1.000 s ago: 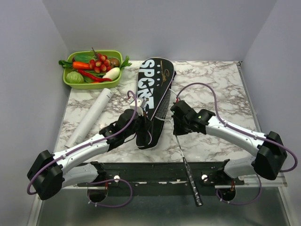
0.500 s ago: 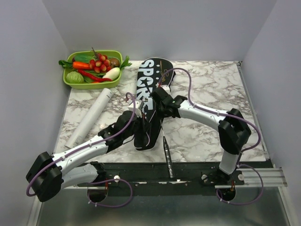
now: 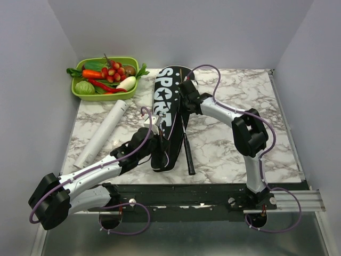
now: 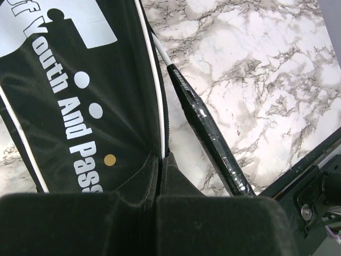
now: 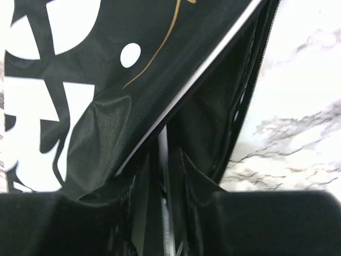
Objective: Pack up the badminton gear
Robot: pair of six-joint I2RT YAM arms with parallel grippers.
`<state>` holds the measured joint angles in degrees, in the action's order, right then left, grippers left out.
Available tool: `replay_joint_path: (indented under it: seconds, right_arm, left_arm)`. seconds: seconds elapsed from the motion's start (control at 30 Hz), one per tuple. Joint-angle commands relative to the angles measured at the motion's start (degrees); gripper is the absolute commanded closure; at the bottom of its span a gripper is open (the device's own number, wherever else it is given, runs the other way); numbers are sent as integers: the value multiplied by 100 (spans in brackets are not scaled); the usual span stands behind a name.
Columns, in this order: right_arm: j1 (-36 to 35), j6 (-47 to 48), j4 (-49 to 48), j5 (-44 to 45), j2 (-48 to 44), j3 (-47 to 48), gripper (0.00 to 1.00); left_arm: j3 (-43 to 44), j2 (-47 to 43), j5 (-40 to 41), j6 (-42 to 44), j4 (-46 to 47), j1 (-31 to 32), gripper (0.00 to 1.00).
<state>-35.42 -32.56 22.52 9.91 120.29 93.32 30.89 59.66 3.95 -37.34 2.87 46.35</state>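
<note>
The black bag [image 3: 166,106] lettered "SPORT" lies in the middle of the table. My left gripper [image 3: 159,140] is shut on the bag's open right edge near its low end; the wrist view shows the pinched fabric [image 4: 161,160]. My right gripper [image 3: 185,99] is opening around the thin silver shaft of a racket [image 5: 163,152] at the bag's opening. The racket's head is hidden inside the bag [image 5: 133,80]. Its black handle [image 3: 188,154] lies on the table beside the bag and also shows in the left wrist view [image 4: 210,138]. The white tube [image 3: 104,132] lies left. A second racket is not in view.
A green tray [image 3: 128,61] of toy vegetables stands at the back left. A black rail [image 3: 181,194] runs along the table's near edge. Grey walls close in on the left, back and right.
My right gripper has moved down, towards the back and slightly left with the racket, sliding its head into the bag. The handle has come from beyond the near edge to beside the bag. The left gripper has stayed on the bag.
</note>
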Motion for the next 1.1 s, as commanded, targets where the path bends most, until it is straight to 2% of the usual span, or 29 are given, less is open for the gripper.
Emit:
replay_joint_path:
  seconds: [0.0,0.07,0.17,0.27,0.4,0.57,0.67,0.8,1.07]
  right_arm:
    - [-53,109,-609,-446,-49,39,57]
    - [-53,92,-687,-517,-285,-269,45]
    - [-62,100,-776,-482,-1014,-1059,40]
    - [-53,223,-785,-472,-1963,-1886,39]
    - [-62,285,-57,-516,-2983,-2747,39]
    - [-70,373,129,-1506,-4195,-4011,38]
    - [-79,294,288,-1938,-4688,-4400,38]
    - [-158,31,-115,-2599,-5224,-5181,38]
    - [-492,-742,-1153,-3171,-5429,-5991,38]
  left_arm:
    - [-5,-24,-351,-115,319,24,100]
    - [13,11,-316,-107,302,32,100]
    - [66,72,-263,-45,258,32,100]
    - [110,125,-201,25,205,23,100]
    - [145,107,-166,87,126,23,100]
    - [171,64,-96,210,-59,15,100]
    - [206,55,-78,245,-129,15,100]
    - [189,28,-17,306,-129,15,100]
    - [110,46,-96,236,29,15,100]
